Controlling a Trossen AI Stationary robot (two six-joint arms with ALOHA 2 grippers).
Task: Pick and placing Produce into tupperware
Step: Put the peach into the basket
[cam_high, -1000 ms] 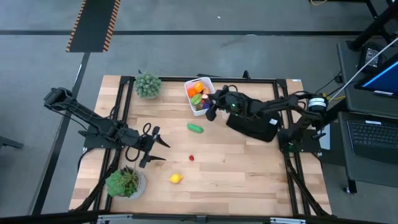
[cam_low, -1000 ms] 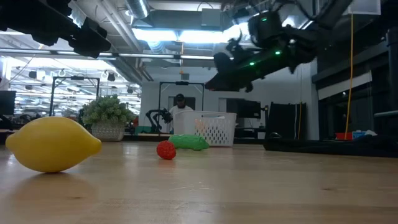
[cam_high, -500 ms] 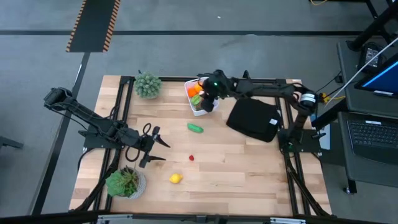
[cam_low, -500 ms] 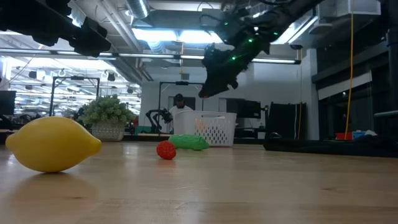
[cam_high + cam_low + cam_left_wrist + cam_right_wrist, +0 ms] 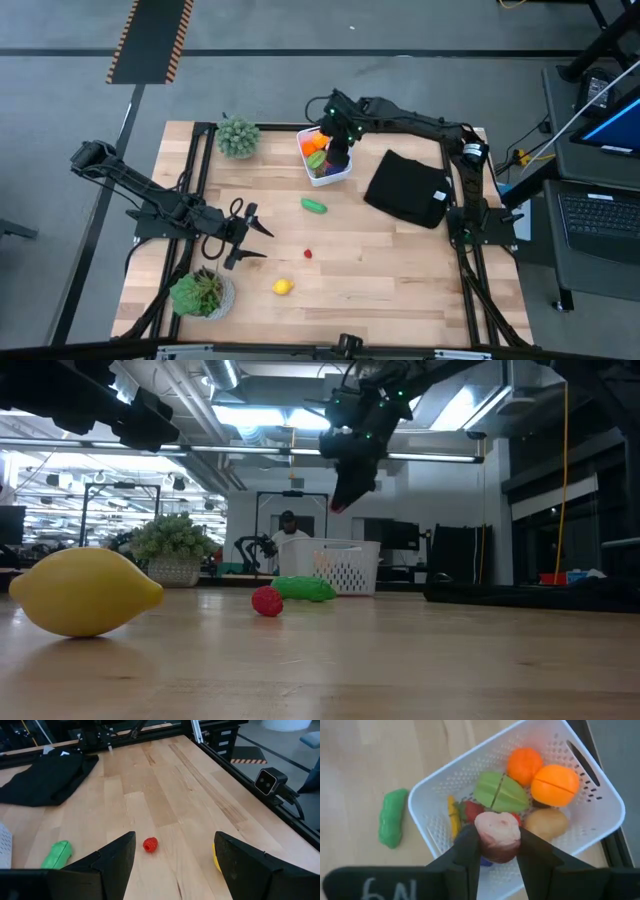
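Note:
The white tupperware [image 5: 322,155] stands at the table's far middle, with orange, green and red produce inside [image 5: 540,780]. My right gripper [image 5: 338,158] hangs above it, shut on a pinkish-red produce piece [image 5: 497,835]. On the bare wood lie a green pod [image 5: 314,206], a small red berry [image 5: 308,254] and a yellow lemon [image 5: 283,287]. My left gripper [image 5: 245,235] waits open at the table's left, its fingers apart with nothing between them. My right gripper pinches the pinkish-red piece by its two opposite sides [image 5: 482,840] between its two fingers [image 5: 467,847]. The fingers come from above, slanting steeply down. The piece is lifted clear, above the tupperware's open top [image 5: 337,508].
A black folded cloth [image 5: 408,190] lies right of the tub. Potted plants stand at the far left [image 5: 238,137] and near left [image 5: 203,293]. Bare wood stretches across the near and right parts of the table [image 5: 400,280]. A person shows far behind in the low view [image 5: 289,530].
My right gripper has moved a little from beside the tub's near-right edge toward the far edge, over the tub. It has tipped from nearly level to pointing steeply down. The produce on the table has not moved.

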